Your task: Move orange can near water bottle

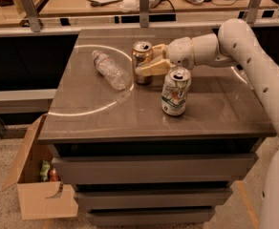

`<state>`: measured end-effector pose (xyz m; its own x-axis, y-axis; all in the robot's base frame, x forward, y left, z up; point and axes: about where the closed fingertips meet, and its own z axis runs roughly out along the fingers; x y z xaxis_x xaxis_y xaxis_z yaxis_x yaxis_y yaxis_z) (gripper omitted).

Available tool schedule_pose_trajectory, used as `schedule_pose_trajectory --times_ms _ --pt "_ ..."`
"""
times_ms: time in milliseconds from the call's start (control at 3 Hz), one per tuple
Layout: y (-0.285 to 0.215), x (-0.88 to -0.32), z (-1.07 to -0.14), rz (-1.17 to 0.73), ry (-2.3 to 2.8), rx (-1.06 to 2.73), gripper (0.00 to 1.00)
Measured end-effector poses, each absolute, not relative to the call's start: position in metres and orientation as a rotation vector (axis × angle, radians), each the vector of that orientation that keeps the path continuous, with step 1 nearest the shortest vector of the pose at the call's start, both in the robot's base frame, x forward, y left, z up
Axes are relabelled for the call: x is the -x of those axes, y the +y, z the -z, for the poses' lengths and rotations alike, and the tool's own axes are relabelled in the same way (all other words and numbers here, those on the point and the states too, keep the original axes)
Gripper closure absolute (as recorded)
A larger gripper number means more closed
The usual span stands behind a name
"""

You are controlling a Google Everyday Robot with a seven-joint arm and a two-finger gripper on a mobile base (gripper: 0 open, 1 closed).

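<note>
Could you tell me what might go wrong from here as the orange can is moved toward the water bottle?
The gripper is at the orange can, reaching in from the right. The water bottle lies on its side just left of the can, so a nudge might roll it away. The white-and-green can stands close in front of the arm; a sweep could tip it.

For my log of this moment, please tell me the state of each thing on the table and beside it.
orange can: upright, at the gripper.
water bottle: lying on its side.
white-and-green can: upright, standing alone.
gripper: low, against the orange can's near side.
cardboard box: open at the top.
</note>
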<state>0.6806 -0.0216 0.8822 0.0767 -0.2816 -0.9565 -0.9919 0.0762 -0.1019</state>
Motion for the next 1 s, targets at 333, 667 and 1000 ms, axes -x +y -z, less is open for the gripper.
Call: schedule_pose_trajectory --times_ms 333,667,1000 --pt "-0.026 -0.681 -0.88 -0.89 1.389 1.369 0.16" --pt "-0.033 -0.683 -0.877 -0.867 1.42 1.362 0.0" --pt "-0.055 -0.694 -0.878 -0.798 1.469 1.327 0.0"
